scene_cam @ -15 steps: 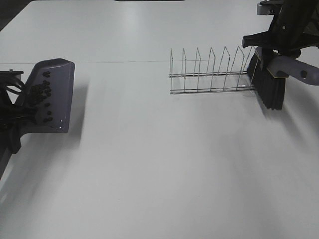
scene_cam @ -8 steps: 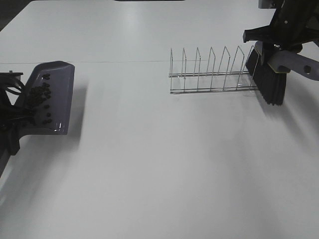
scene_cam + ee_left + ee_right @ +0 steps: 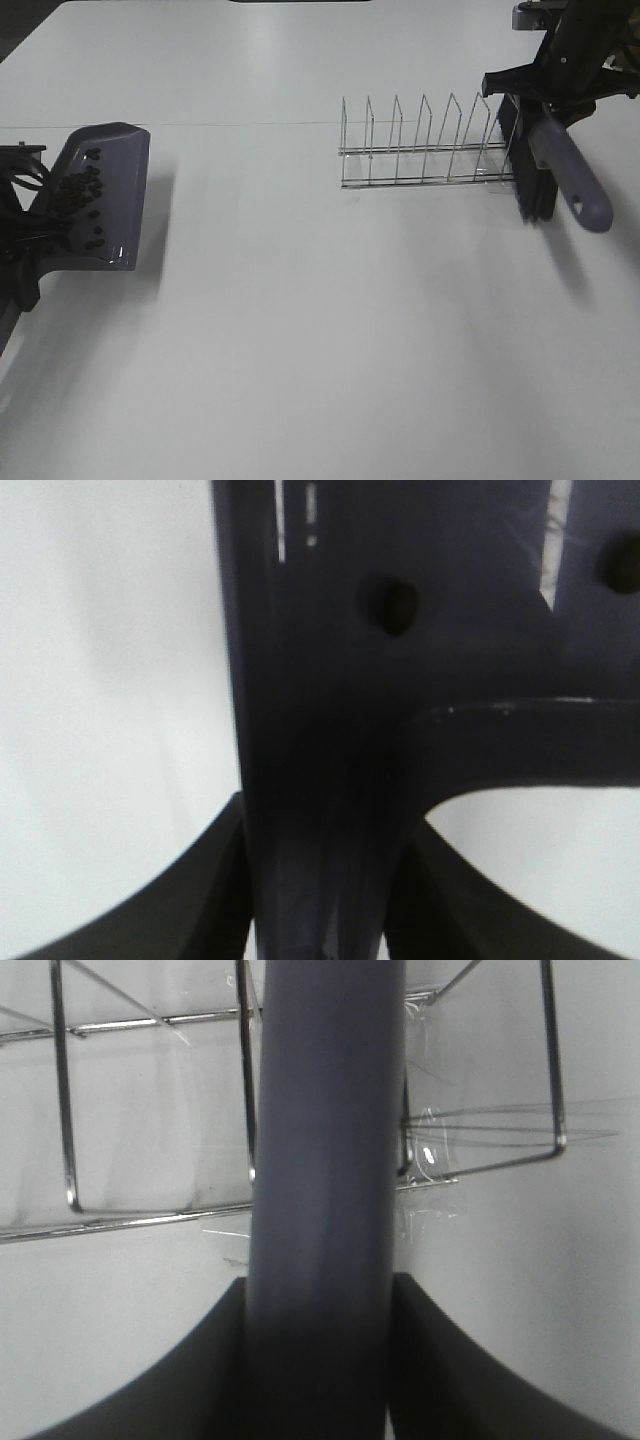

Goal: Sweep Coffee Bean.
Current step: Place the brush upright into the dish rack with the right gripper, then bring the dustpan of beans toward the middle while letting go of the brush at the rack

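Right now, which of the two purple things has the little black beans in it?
The dustpan on the left holds the coffee beans. The other purple thing, the brush beside the wire rack on the right, has none.

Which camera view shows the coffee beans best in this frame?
Exterior high: the coffee beans lie scattered in the dustpan, clearly visible. Left wrist shows only the dustpan close up, with blurred dark spots that may be beans. Right wrist shows none, just the brush and wire rack.
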Controlling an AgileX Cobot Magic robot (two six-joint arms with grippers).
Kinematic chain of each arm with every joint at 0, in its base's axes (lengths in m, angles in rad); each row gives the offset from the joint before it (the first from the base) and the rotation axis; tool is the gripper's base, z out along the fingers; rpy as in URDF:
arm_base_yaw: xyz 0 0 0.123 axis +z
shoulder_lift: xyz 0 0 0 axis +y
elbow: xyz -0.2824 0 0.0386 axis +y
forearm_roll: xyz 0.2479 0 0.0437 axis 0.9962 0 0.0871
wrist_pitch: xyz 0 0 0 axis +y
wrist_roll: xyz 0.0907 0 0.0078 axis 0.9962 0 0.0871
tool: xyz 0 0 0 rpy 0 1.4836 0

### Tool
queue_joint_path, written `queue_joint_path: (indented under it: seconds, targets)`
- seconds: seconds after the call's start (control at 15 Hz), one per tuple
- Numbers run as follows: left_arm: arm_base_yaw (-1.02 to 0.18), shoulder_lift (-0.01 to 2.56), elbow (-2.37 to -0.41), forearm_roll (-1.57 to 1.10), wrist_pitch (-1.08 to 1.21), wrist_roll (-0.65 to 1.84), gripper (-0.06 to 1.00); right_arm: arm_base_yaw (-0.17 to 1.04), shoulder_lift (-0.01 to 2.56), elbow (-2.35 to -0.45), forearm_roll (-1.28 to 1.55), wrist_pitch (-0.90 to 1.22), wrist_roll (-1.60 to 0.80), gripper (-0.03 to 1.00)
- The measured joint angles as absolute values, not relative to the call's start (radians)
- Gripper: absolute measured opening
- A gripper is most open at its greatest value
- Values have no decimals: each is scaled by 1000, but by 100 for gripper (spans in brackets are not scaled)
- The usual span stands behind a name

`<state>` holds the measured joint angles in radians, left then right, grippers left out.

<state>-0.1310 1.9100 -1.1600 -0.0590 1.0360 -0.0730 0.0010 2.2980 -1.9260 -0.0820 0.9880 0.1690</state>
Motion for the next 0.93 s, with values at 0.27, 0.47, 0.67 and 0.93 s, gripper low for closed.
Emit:
queue_joint_path:
  seconds: [0.27,0.47,0.67,0.93]
  targets:
    - [-131,1910,-1160,-59,1036,-73,33,1,2307,-1927,-82,995,163,31]
    - [-131,1910,-1160,-59,1036,-73,33,0,2306,-1928,-71,1013,119,31]
    - [-131,1910,-1160,-59,1042,-73,33,-9,2306,-1928,-64,1054,104,50]
    - [-131,1910,-1160,-75,1062,-73,33,-10,2258,-1928,-70,1074,91,67]
